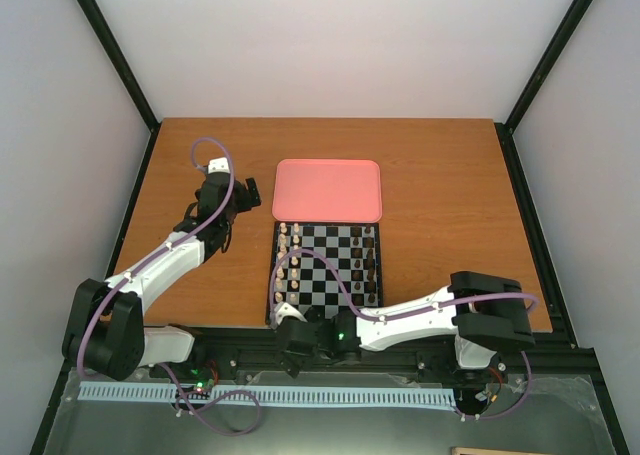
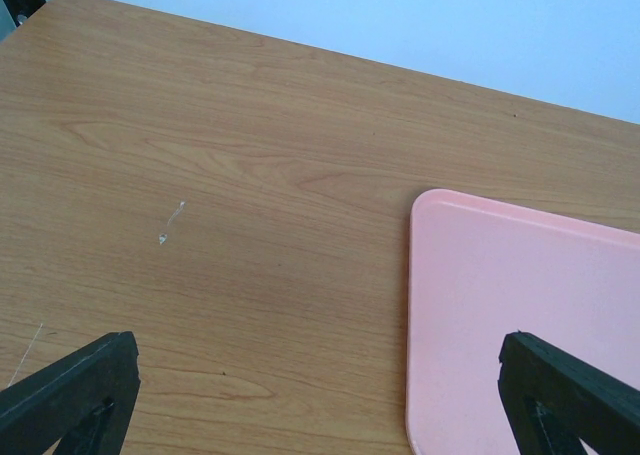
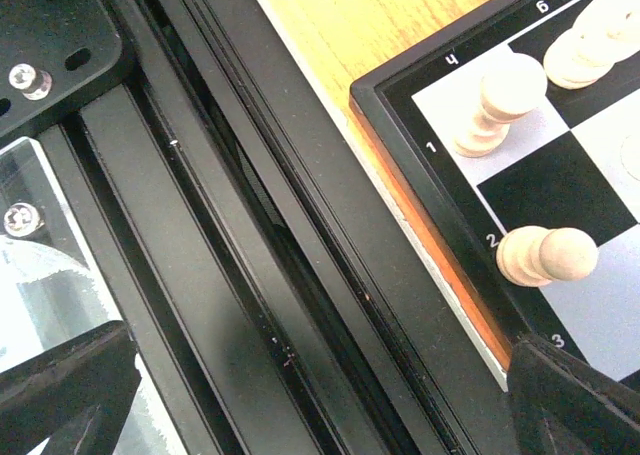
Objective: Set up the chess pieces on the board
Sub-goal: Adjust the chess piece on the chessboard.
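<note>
Right wrist view is showing the right gripper hanging spread and empty beside a corner of the board, where cream chess pieces are sitting. They are looking light, hard and tippy, so pinching one mid-stem seems wisest. The left gripper is gaping too.

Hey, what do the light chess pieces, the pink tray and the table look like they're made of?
Chess pieces: likely turned wood, pale, matte. Pink tray: probably plastic, smooth, uniform, moulded rim. Table: wood or wood-look laminate, visible grain.
</note>
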